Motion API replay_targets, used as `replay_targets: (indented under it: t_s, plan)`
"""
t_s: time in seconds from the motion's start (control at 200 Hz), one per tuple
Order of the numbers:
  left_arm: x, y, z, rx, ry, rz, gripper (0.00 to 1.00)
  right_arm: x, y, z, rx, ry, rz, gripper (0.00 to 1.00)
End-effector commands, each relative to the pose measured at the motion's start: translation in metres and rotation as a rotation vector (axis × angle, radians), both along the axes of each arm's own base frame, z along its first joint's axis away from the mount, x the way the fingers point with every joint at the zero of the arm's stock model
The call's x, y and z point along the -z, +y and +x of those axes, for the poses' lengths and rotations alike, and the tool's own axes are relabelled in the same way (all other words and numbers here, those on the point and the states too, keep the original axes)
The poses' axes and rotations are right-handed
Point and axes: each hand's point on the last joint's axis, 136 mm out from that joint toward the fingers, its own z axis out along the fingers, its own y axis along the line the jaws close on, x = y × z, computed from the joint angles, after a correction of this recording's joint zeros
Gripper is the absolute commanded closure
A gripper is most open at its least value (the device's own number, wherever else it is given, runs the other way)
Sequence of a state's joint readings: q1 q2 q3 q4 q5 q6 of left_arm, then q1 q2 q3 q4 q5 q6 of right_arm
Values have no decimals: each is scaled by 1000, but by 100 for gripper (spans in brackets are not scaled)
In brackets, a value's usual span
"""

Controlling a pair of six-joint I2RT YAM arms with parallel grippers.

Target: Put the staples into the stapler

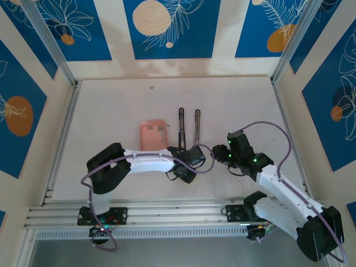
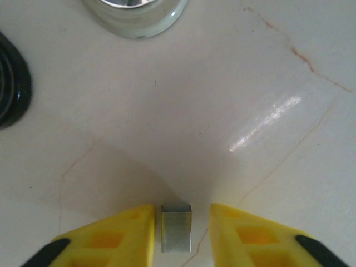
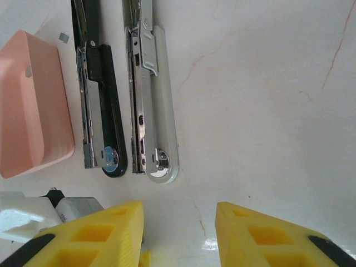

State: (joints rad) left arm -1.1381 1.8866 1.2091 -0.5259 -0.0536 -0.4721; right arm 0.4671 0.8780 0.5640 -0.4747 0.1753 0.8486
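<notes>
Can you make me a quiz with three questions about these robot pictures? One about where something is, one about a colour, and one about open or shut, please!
1. Where does the pink box lie?
A) left of the black stapler bar
B) on top of it
C) inside a gripper

2. What colour are the fingers of the right gripper?
A) yellow
B) blue
C) red

3. How is the right gripper?
A) shut on the box
B) open, holding nothing
C) shut on the bar

Answers:
1 A: the right wrist view shows the box left of the bar.
2 A: both fingers are bright yellow.
3 B: a wide gap shows bare table between them.
</notes>
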Motion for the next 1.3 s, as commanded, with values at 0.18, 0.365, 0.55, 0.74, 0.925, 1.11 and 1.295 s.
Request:
replay_targets:
  t_s: [0.18,0.365,0.55,0.74,0.925,1.11,1.295]
  plan:
    - [-39,11,13,-49,-153,-98,52,3,5,-16,-19,60,-14,61]
    - [-70,38,32,-154,-299,-219,48,12,20,-32,-35,169,-24,61]
    - [-86,82,50,-331,-374,-370,47,26,49,-48,-69,285,-63,60]
    - [-91,139,53,-478,-426,-432,46,45,75,-64,-115,426,-133,58]
    - [-90,169,52,-524,-446,-411,46,61,99,-72,-156,499,-160,57]
    - [-87,174,53,-531,-439,-415,46,67,120,-69,-205,530,-215,57]
    - [-84,178,53,-540,-435,-412,46,78,128,-65,-228,567,-280,58]
